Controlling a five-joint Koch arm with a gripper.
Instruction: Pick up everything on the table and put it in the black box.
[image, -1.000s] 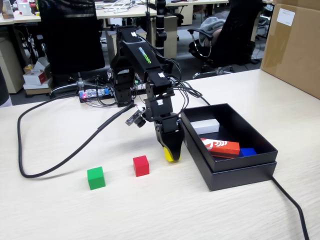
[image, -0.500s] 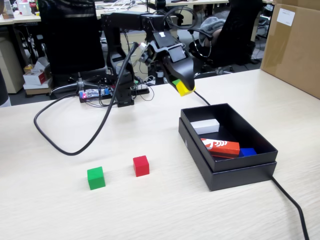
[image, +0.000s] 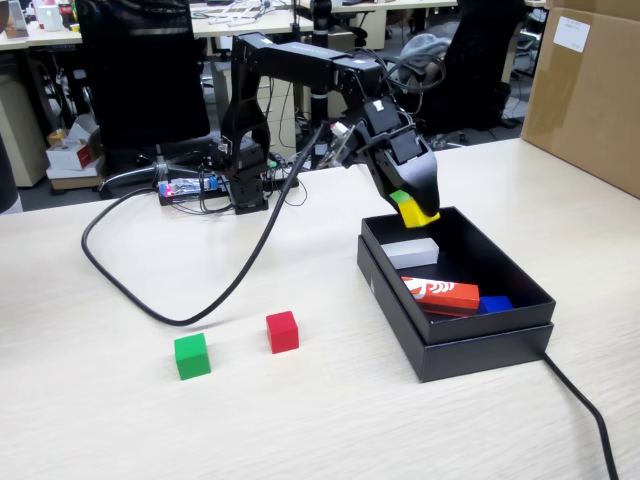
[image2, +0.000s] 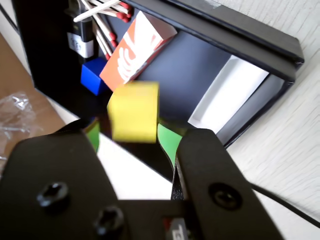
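Jaws of the gripper (image: 420, 212) pinch a plain yellow cube (image2: 133, 112) between green-padded tips, held in the air above the far end of the matte black box (image: 470, 345). Inside lie a white block (image: 412, 252), a glossy red-and-white carton (image: 441, 294), a blue block (image: 495, 303) and what look like matches. Out on the pale wood-grain table (image: 120, 420) sit the red cube (image: 282, 331) and green cube (image: 191, 355), apart.

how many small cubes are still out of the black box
3: green cube and red cube on the table; yellow cube in the gripper, above the box. None seem hidden.
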